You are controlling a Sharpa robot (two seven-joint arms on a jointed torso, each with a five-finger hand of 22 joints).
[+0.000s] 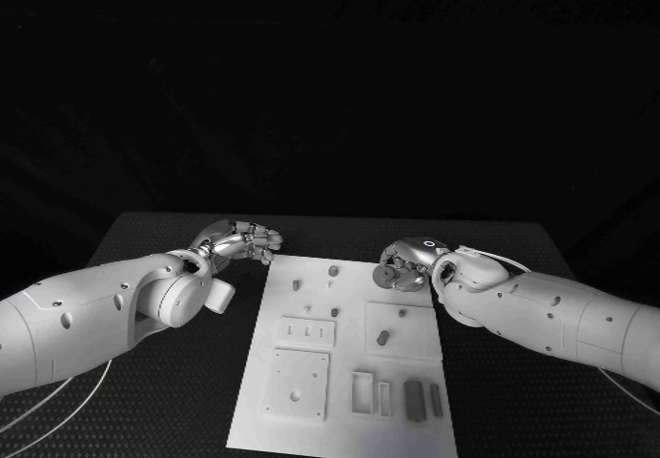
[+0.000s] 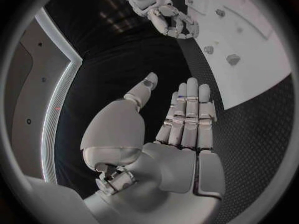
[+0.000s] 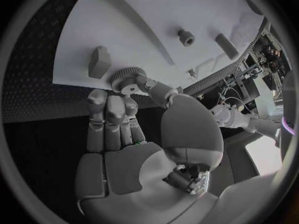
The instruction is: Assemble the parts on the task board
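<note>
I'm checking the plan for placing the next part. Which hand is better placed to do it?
Probably the right hand: it already pinches a toothed, gear-like part at the far end of the task board. The left hand holds nothing, fingers apart, off the board's edge.

Left hand at frame centre-left, fingers apart, holding nothing. Right hand centre-right, pinching a small gear at its fingertips.
</note>
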